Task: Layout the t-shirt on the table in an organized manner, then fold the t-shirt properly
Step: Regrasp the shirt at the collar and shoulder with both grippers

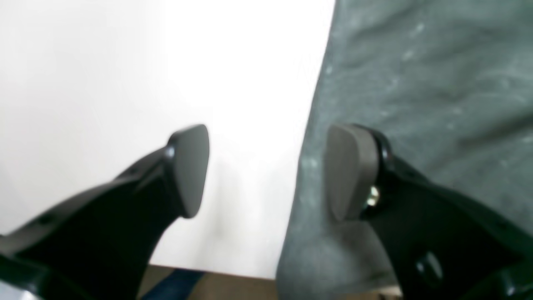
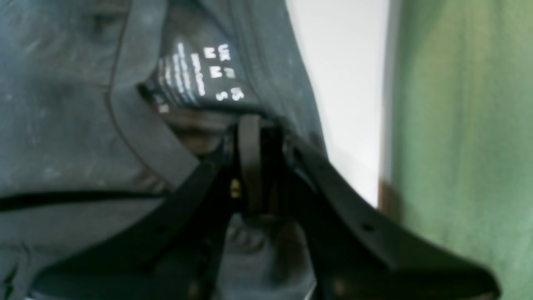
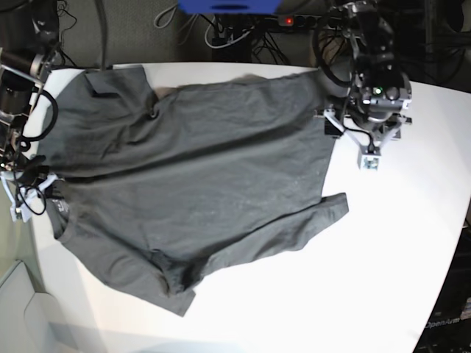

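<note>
The t-shirt lies spread on the table, toward its left side in the base view

Robotics lab – white table, two mounted arms, cable tangle and power strip behind

The t-shirt lies spread across the left part of the table, rumpled along its near edge. One arm stands at its far right corner, another at the left edge.
</note>
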Controlling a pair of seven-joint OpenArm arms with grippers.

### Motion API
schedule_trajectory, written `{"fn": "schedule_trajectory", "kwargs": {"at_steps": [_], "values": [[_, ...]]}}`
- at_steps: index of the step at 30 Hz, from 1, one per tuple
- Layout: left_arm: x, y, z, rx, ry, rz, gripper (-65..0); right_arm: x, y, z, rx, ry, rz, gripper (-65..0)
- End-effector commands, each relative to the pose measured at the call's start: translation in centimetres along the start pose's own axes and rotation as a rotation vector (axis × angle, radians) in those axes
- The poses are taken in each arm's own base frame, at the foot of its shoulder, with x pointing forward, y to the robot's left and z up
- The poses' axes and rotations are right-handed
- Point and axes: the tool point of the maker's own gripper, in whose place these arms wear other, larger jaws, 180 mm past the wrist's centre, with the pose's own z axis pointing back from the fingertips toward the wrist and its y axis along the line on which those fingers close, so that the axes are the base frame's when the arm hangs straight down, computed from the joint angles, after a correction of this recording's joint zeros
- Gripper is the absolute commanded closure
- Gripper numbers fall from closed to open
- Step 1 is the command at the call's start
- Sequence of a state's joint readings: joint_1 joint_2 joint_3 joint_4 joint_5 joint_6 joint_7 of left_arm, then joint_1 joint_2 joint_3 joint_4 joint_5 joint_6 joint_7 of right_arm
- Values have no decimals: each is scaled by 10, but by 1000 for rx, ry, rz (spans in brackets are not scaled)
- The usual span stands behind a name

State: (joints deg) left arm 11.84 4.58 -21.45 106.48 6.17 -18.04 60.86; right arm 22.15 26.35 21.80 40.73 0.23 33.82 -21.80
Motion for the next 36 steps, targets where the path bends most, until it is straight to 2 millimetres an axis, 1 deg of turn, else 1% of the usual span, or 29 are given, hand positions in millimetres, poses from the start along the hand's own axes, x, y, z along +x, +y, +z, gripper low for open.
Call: {"fn": "schedule_trajectory", "kwargs": {"at_steps": [1,5,6,8,9,11,13,14,16,18,19,21,23,26,30,33,36], "values": [[4,0,7,-5,-30,5,-431,15,-13,6,-26,-26,12,-59],[-8,-10,17,-59,-33,32,-432,15,-2,5,31,-27,37,-60],[-11,-14,19,-77,-33,42,-432,18,2,5,50,-31,45,-60],[-20,-22,24,-122,-29,66,-432,28,6,9,60,-61,68,-60],[-25,-25,26,-141,-21,76,-432,39,6,13,53,-88,90,-60],[-34,-33,31,-181,-17,101,-433,45,18,18,58,-125,132,-60],[-43,-39,33,-213,-4,123,-433,59,24,31,44,-178,188,-65],[-46,-41,35,-228,1,132,-433,63,31,36,44,-203,213,-79],[-51,-42,37,-247,7,137,-433,71,52,47,55,-257,253,-117],[-52,-44,39,-273,5,150,-433,76,65,58,58,-296,286,-144],[-51,-45,40,-288,-1,156,-433,74,73,62,64,-308,296,-153],[-55,-48,42,-313,6,163,-433,74,85,69,72,-329,311,-163],[-55,-49,47,-330,3,154,-433,71,97,76,78,-347,323,-164],[-62,-50,52,-346,14,160,-433,58,106,84,86,-342,338,-164],[-68,-48,52,-339,29,156,-433,42,116,91,99,-329,343,-164],[-67,-45,51,-331,27,148,-433,27,125,94,116,-314,334,-164],[-65,-43,50,-323,25,159,-433,17,129,98,122,-299,339,-164]]}}
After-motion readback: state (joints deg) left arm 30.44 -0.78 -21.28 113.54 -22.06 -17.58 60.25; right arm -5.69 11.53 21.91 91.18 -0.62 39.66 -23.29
